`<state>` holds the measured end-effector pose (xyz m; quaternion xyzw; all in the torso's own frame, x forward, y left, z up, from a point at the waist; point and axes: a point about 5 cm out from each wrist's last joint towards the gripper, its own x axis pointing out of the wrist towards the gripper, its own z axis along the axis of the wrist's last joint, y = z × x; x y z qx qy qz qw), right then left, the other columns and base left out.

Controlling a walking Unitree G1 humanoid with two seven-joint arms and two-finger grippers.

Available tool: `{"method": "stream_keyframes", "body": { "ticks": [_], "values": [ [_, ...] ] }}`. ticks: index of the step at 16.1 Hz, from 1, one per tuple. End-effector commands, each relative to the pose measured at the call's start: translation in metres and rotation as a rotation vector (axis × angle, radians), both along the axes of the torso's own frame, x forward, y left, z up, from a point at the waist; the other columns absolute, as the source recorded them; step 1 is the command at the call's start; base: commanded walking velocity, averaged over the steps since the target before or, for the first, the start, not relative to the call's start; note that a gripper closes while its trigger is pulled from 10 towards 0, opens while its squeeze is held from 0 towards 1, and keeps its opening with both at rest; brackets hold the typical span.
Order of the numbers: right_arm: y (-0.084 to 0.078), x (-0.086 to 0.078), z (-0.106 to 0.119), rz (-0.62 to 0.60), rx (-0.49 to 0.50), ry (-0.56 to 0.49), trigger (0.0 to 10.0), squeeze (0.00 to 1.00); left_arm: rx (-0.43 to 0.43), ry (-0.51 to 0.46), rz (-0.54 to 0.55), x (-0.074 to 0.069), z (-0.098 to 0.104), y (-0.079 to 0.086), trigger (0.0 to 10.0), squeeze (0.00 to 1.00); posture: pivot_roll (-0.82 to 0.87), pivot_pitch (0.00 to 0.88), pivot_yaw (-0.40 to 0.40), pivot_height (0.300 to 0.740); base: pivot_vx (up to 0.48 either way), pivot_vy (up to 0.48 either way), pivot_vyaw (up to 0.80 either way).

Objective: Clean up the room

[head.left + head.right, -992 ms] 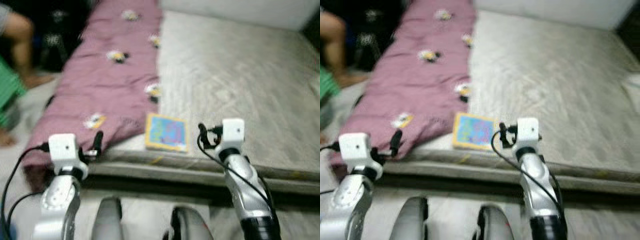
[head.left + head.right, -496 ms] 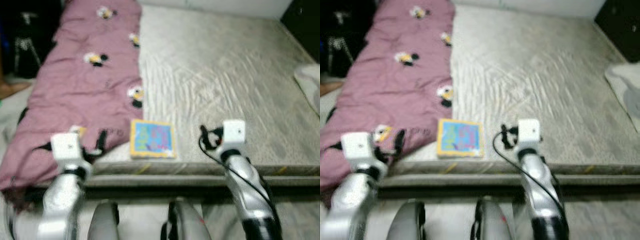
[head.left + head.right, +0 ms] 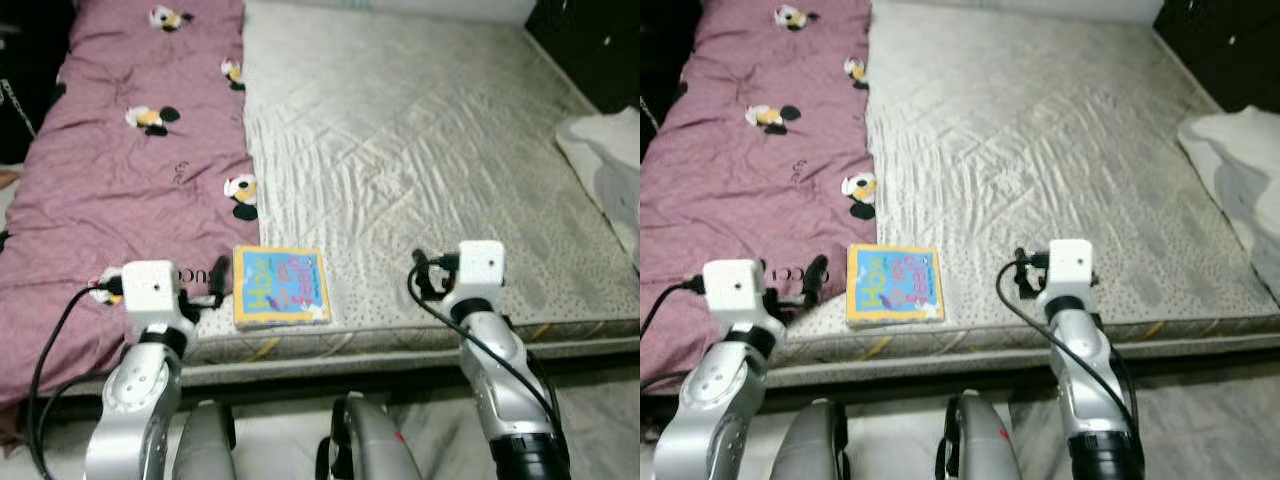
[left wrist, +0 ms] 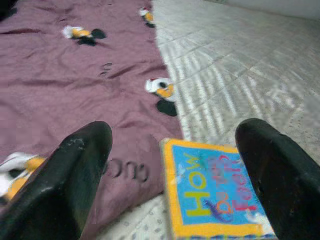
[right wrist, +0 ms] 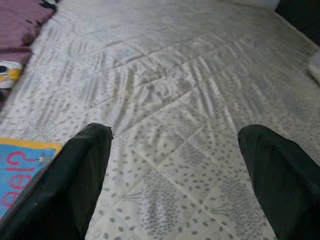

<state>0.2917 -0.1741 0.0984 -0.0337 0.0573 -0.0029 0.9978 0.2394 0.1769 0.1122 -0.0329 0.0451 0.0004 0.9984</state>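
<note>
1. Book lies flat on the mattress close to its near edge, just beside the hem of the purple blanket; as the one loose item on the bed, it looks like the thing to tidy away.
2. Left gripper is held high at the near edge, its fingers spread wide and grasping nothing, probably lined up for a reach.
3. In the left wrist view the book sits ahead between the two fingers, nearer one of them and not touching either.
4. Right gripper is released too, over bare mattress, with the book off past one finger.
5. White cloth is bunched at the far right.
</note>
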Motion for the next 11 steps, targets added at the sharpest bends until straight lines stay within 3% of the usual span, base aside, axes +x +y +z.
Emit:
{"method": "stream_keyframes", "body": {
  "ticks": [1, 11],
  "values": [
    [-0.0022, -0.0015, -0.0014, -0.005, -0.001, 0.013, 10.0, 0.00, 0.008, 0.021, 0.007, -0.0020, -0.0031, 0.0014, 10.0, 0.00, 0.01, 0.158, -0.116, 0.652, 0.000, 0.000, 0.00],
    [0.0005, -0.0014, -0.0048, 0.015, -0.003, 0.029, 10.0, 0.00, 0.016, 0.026, 0.033, -0.0014, -0.0026, 0.0060, 10.0, 0.00, 0.01, 0.163, -0.116, 0.553, 0.000, 0.000, 0.00]
  ]
}}
